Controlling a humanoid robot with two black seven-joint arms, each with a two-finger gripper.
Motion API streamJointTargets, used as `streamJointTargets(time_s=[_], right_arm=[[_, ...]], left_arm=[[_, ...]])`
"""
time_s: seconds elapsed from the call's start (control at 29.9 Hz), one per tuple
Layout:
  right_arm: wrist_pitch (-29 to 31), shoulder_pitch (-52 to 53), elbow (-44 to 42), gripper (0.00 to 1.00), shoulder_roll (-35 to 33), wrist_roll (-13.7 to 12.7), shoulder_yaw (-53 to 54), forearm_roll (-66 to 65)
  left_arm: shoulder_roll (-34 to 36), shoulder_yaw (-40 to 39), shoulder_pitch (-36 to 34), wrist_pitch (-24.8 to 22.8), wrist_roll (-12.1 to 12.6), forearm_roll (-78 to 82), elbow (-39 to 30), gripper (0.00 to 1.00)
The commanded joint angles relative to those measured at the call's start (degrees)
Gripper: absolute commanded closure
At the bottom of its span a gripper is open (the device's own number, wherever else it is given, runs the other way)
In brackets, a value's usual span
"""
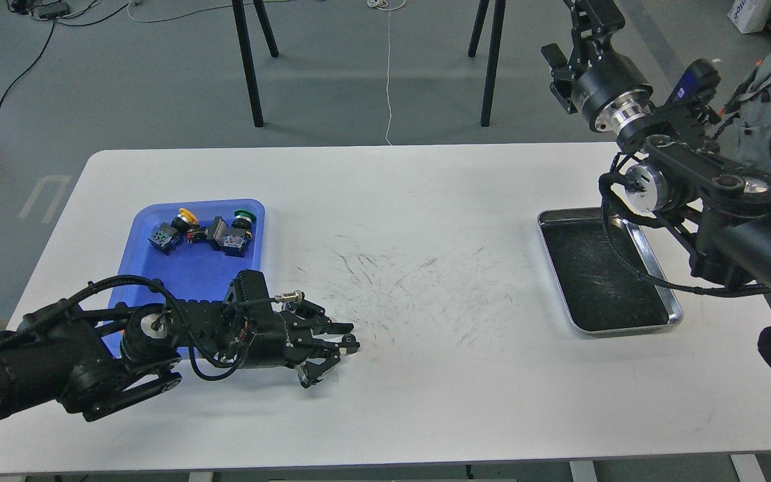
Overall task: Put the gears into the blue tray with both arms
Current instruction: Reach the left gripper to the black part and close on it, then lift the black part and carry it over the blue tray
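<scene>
left gripper [349, 337]: fingers pinched on a gear [347, 339], just right of blue tray [191, 274]
right gripper [559, 63]: raised, finger state unclear
advice: lift straight, carry left over rim, release low

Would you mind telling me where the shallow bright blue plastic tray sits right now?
In the head view, the blue tray lies on the white table's left side, just behind the left gripper, holding two push-button switches.

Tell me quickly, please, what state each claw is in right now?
Left claw: closed on a gear just above the table.
Right claw: raised beyond the table, seen dark and end-on; cannot be told.
</scene>
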Motion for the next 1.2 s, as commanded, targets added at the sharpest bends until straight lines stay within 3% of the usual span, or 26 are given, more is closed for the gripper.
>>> streamJointTargets(time_s=[0.0, 0.13, 0.53, 0.87, 1.17], right_arm=[[0.0, -0.2, 0.0, 0.02, 0.0, 0.0, 0.0, 0.0], [0.0, -0.2, 0.0, 0.02, 0.0, 0.0, 0.0, 0.0], [0.0, -1.8, -0.1, 0.02, 0.0, 0.0, -0.1, 0.0], [4.0, -3.6, 0.9, 0.02, -0.1, 0.0, -0.2, -0.3], [4.5, -4.5, 1.1, 0.02, 0.0, 0.0, -2.1, -0.8]], left_arm=[[0.0, 0.0, -0.2, -0.1, 0.0, -0.1, 0.3, 0.76], [0.0, -0.1, -0.3, 0.0, 0.0, -0.1, 0.4, 0.80], [0.0, -1.0, -1.2, 0.8, 0.0, -2.9, 1.1, 0.80], [0.1, -1.0, -5.6, -0.2, 0.0, -20.5, 1.0, 0.80], [1.2, -2.7, -7.3, -5.3, 0.0, -35.6, 0.1, 0.79]])
